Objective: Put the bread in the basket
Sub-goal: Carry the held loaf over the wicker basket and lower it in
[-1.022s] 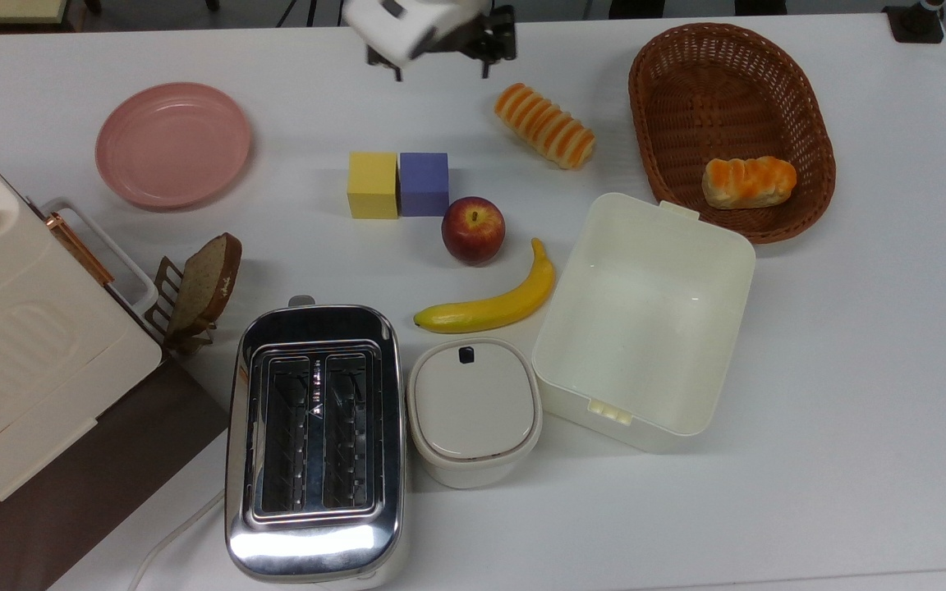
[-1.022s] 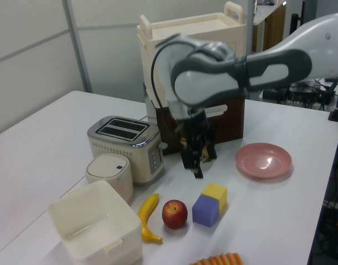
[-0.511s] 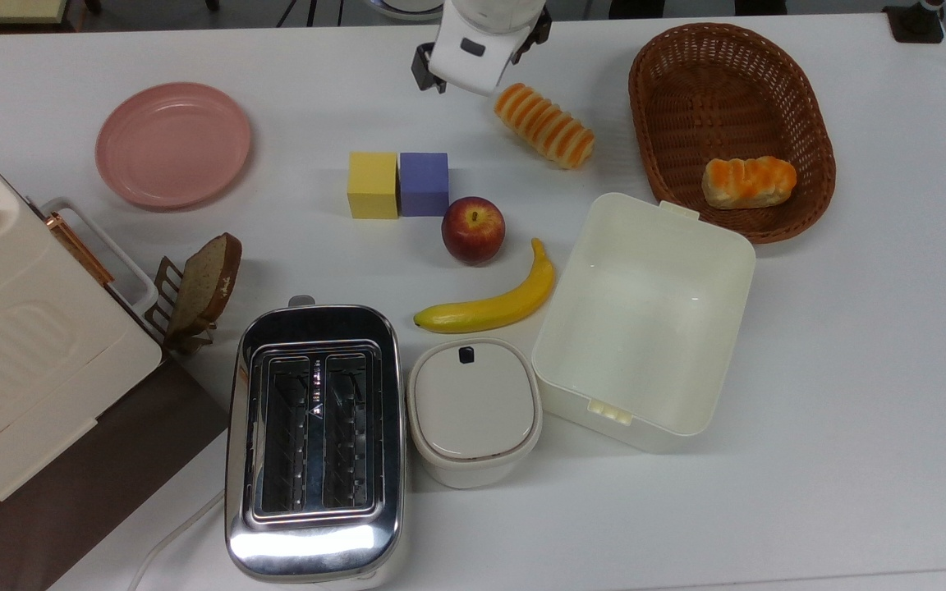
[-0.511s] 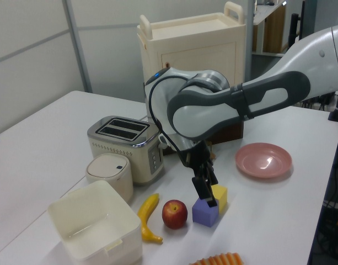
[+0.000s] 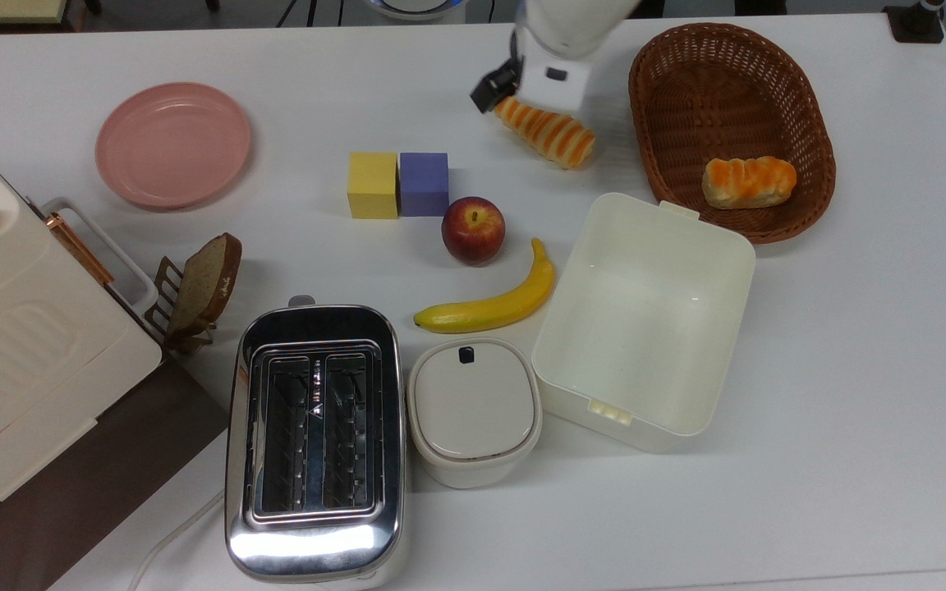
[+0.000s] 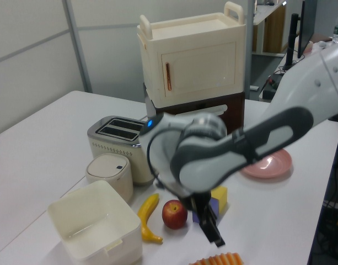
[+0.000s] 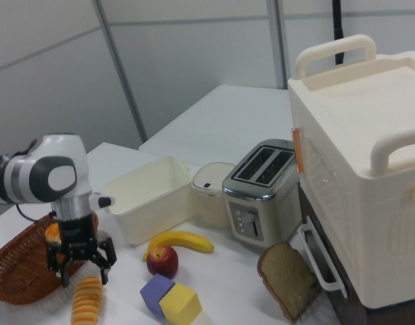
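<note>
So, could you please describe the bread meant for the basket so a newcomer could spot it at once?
Start at the wicker basket at the top view's upper right. Just to the top view's left of it, on the bare table, lies the bread, with the end effector above it. It is long with orange and cream cross stripes, unlike the stubby bun inside the basket.

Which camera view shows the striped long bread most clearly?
The top view: the bread lies on the table beside the basket, with the gripper over one end. The right view shows the bread foreshortened at the bottom edge. The left view shows its lower part cut off by the frame.
</note>
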You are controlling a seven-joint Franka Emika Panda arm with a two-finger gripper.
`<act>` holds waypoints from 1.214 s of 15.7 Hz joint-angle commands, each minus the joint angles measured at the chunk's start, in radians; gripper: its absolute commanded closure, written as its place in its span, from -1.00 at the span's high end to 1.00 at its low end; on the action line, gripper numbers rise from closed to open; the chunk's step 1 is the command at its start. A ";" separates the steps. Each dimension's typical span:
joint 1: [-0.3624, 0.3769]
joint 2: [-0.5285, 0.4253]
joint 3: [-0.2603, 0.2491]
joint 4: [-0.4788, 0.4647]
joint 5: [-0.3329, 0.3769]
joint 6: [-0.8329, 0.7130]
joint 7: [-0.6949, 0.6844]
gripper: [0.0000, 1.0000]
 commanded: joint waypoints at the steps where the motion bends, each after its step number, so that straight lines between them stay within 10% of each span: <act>1: 0.079 0.069 -0.041 -0.024 -0.025 0.077 0.005 1.00; 6: 0.121 0.158 -0.040 -0.050 -0.072 0.169 0.093 1.00; 12: 0.132 0.113 -0.044 -0.041 -0.092 0.140 0.109 -0.57; 19: 0.144 0.040 -0.091 0.158 0.029 -0.039 0.167 -0.54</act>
